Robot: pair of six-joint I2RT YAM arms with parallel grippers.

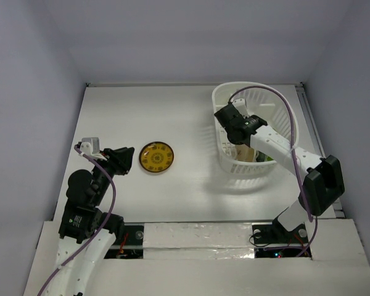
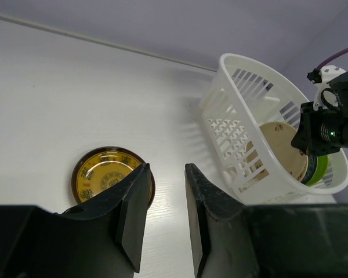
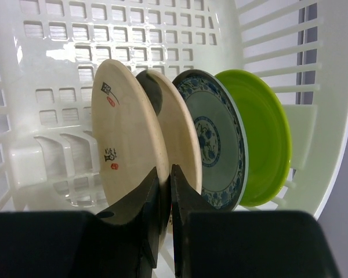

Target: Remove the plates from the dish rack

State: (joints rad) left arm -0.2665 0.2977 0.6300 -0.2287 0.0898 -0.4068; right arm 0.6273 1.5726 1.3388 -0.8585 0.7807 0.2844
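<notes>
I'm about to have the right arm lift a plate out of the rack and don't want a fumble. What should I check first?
1. Right gripper straddles the cream plate at its rim: ok.
2. Clamp firm on that rim: cannot tell.
3. Gap to the beige plate just behind it: cannot tell, they overlap closely.
4. Bare table beside the yellow plate for set-down: ok.
5. Left gripper open and away from the dish rack: ok.
</notes>
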